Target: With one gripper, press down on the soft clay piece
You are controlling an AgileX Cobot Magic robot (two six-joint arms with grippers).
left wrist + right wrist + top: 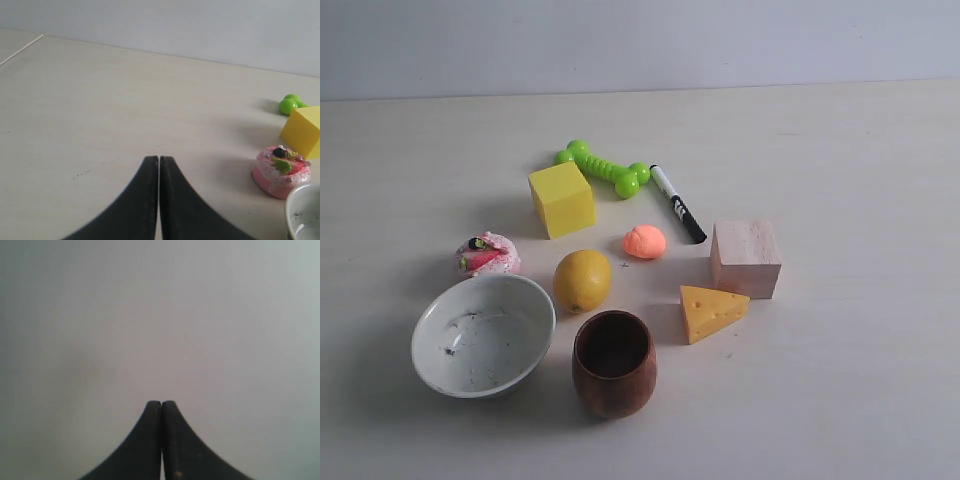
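The soft clay piece is a small salmon-orange lump lying on the table between the lemon and the wooden cube. Neither arm shows in the exterior view. In the left wrist view my left gripper is shut and empty, over bare table to the left of the pink doughnut toy. The clay is out of that view. My right gripper is shut and empty, facing a blank grey surface with no object in sight.
Around the clay lie a yellow cube, a green bone toy, a black marker, a cheese wedge, a brown cup, a white bowl and the doughnut toy.
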